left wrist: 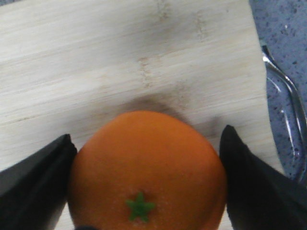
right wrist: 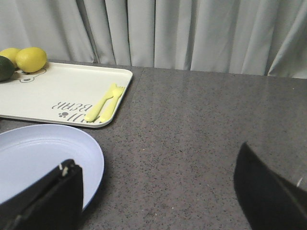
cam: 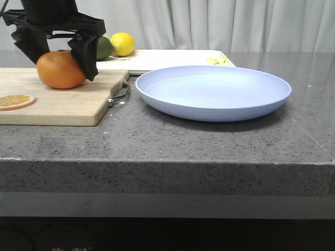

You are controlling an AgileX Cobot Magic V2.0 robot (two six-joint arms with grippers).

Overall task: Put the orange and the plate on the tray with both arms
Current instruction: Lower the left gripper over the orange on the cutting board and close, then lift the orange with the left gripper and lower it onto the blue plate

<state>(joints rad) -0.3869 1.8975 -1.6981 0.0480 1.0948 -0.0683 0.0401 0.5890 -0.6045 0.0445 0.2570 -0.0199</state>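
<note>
The orange [cam: 57, 74] is on the wooden cutting board [cam: 63, 104] at the left. My left gripper [cam: 58, 58] is shut on it, one black finger on each side. The left wrist view shows the orange [left wrist: 144, 172] with its green stem star, both fingers touching it. It still rests on the board. The lavender-blue plate [cam: 212, 91] lies on the counter in the middle, in front of the cream-white tray [cam: 172, 57]. My right gripper [right wrist: 158, 191] is open and empty, held back from the counter, pointing forward over it. It does not show in the front view.
An orange slice [cam: 15, 100] lies on the board's near left. A lemon [cam: 123, 43] and a green fruit [cam: 104, 48] sit on the tray's far left end. A yellow fork [right wrist: 105, 108] lies on the tray. A metal utensil [cam: 120, 94] lies between board and plate.
</note>
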